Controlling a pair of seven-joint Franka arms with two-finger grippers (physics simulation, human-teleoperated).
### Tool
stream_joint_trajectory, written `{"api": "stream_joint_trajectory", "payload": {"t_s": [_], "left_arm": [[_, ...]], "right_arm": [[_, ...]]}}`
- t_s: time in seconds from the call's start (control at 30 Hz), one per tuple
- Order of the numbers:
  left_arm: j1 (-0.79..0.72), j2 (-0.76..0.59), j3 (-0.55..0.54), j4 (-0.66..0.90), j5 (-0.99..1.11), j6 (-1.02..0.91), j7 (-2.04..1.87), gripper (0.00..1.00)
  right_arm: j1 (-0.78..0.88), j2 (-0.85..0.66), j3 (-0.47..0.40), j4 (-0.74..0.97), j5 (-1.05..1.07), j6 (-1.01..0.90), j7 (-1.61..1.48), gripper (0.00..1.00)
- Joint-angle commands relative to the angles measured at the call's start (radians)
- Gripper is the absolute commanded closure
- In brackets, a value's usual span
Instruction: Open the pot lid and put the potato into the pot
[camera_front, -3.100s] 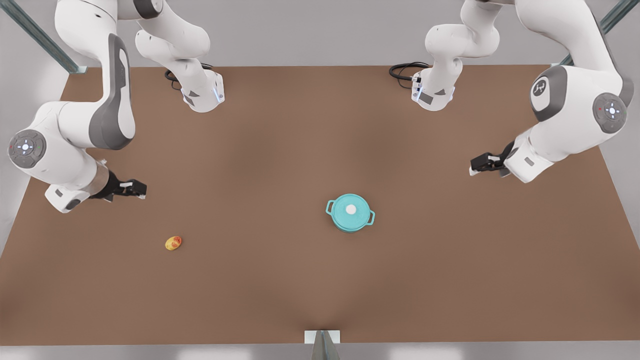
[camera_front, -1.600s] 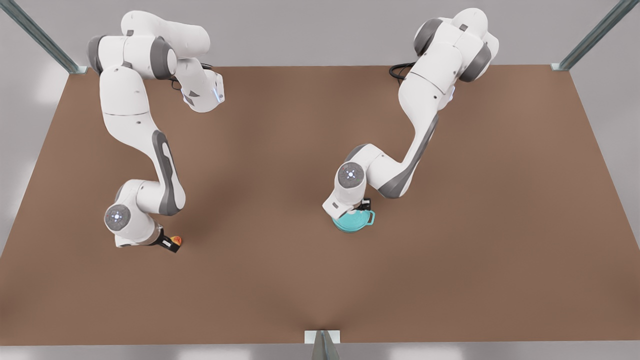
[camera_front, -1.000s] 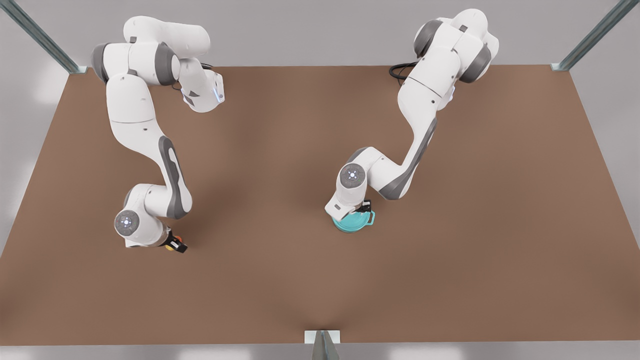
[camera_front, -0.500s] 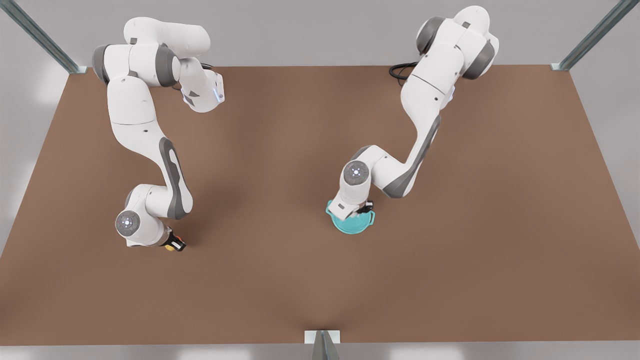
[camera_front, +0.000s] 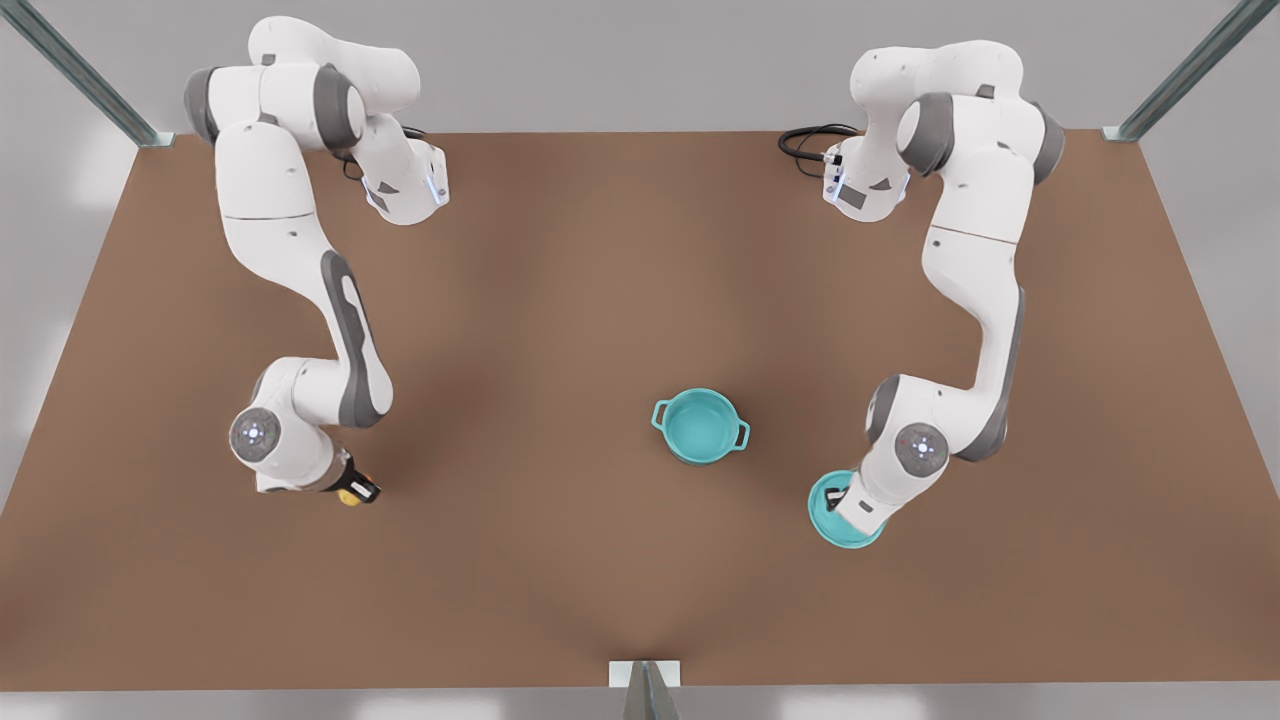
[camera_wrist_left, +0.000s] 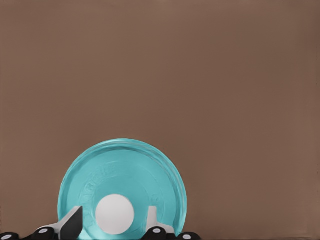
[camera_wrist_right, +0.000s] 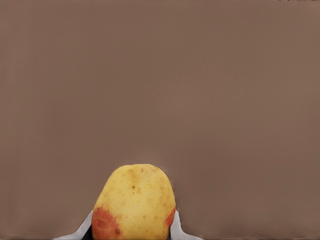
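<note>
The pot (camera_front: 700, 426) stands uncovered a little right of the table's (camera_front: 600, 300) middle in the front view, teal inside, loop handles at about 10 and 4 o'clock.

The left gripper (camera_wrist_left: 116, 231), on the arm at the front view's right, sits at about 4 o'clock from the pot, well apart from it. Its fingers (camera_wrist_left: 70, 225) flank the white knob (camera_wrist_left: 115, 214) of the lid (camera_wrist_left: 122, 187), open around it with a gap on each side; whether the lid rests on the table or hangs above it I cannot tell.

The right gripper (camera_front: 358, 490), on the arm at the front view's left, is far off at about 9 o'clock from the pot. Its fingers (camera_wrist_right: 176, 231) press both sides of the potato (camera_wrist_right: 135, 202), red-orange patches low on it. Whether the potato touches the table I cannot tell.
</note>
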Motion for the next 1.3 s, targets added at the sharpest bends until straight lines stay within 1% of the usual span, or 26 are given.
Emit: {"api": "stream_joint_trajectory", "payload": {"t_s": [0.0,0.03,0.07,0.1,0.13,0.17,0.2,0.23,0.27,0.3,0.37,0.4,0.43,0.47,0.53,0.57,0.6,0.63,0.73,0.87,1.0,1.1,1.27], "left_arm": [[-0.001,-0.013,0.0,0.074,0.011,-0.092,0.444,0.0],[-0.001,-0.017,0.002,0.149,0.01,-0.221,0.432,0.0],[-0.008,-0.098,-0.037,0.227,-0.003,-0.433,0.127,0.0],[0.004,-0.244,-0.07,0.226,-0.039,-0.713,0.119,0.0],[0.035,-0.37,-0.054,0.217,-0.105,-0.902,0.274,0.0],[0.099,-0.459,-0.04,0.117,-0.105,-0.915,0.318,0.0],[0.137,-0.491,-0.037,0.103,-0.107,-0.924,0.506,0.0],[0.188,-0.491,-0.031,0.094,-0.2,-0.93,0.53,0.0],[0.2,-0.49,-0.037,0.096,-0.25,-0.895,0.487,0.0],[0.193,-0.49,-0.044,0.1,-0.247,-0.852,0.294,0.0],[0.196,-0.514,-0.041,0.091,-0.245,-0.945,0.301,0.0],[0.196,-0.64,-0.043,-0.085,-0.247,-0.789,0.304,0.0],[0.182,-0.677,-0.058,-0.151,-0.236,-0.712,0.298,0.0],[0.18,-0.654,-0.06,-0.133,-0.234,-0.689,0.298,0.0],[0.177,-0.609,-0.061,-0.102,-0.23,-0.64,0.297,0.0],[0.174,-0.609,-0.061,-0.101,-0.23,-0.625,0.298,0.0],[0.174,-0.602,-0.063,-0.089,-0.239,-0.623,0.292,0.0],[0.156,-0.567,-0.064,-0.047,-0.233,-0.621,0.294,0.0],[0.15,-0.55,-0.064,-0.029,-0.228,-0.623,0.292,0.0],[0.186,-0.548,-0.055,-0.03,-0.248,-0.623,0.298,0.0],[0.186,-0.543,-0.057,-0.03,-0.25,-0.621,0.295,0.0],[0.185,-0.542,-0.057,-0.032,-0.248,-0.623,0.294,0.0],[0.186,-0.542,-0.057,-0.035,-0.248,-0.623,0.295,0.0]], "right_arm": [[0.032,-0.028,0.0,-0.001,-0.008,-0.077,0.13,0.51],[0.053,-0.044,0.0,0.001,-0.008,-0.092,0.16,0.51],[0.081,-0.064,0.001,-0.001,-0.008,-0.106,0.201,0.51],[0.104,-0.073,0.0,0.001,-0.008,-0.121,0.23,0.51],[0.128,-0.087,0.0,-0.001,-0.008,-0.124,0.256,0.51],[0.156,-0.1,0.001,-0.001,0.023,-0.138,0.27,0.51],[0.183,-0.113,0.001,-0.001,0.027,-0.152,0.311,0.51],[0.211,-0.12,0.001,-0.001,0.029,-0.155,0.347,0.51],[0.24,-0.124,0.001,0.001,0.029,-0.161,0.381,0.51],[0.269,-0.134,0.001,0.001,0.029,-0.177,0.407,0.51],[0.326,-0.139,0.001,0.001,0.029,-0.183,0.466,0.51],[0.358,-0.139,0.001,0.002,0.029,-0.183,0.496,0.51],[0.394,-0.139,0.003,0.005,0.038,-0.183,0.535,0.51],[0.437,-0.137,0.005,0.017,0.087,-0.184,0.549,0.51],[0.493,-0.131,0.003,0.054,0.093,-0.184,0.628,0.51],[0.515,-0.119,0.003,0.077,0.093,-0.184,0.657,0.51],[0.53,-0.094,0.003,0.125,0.095,-0.206,0.687,0.51],[0.541,-0.071,0.001,0.166,0.095,-0.218,0.716,0.51],[0.552,-0.005,0.003,0.29,0.115,-0.264,0.764,0.51],[0.592,0.085,0.003,0.405,0.113,-0.266,0.842,0.51],[0.634,0.151,0.003,0.496,0.159,-0.258,0.871,0.51],[0.659,0.217,0.005,0.577,0.185,-0.224,0.875,0.51],[0.673,0.292,0.015,0.625,0.187,-0.121,0.875,0.5]]}}
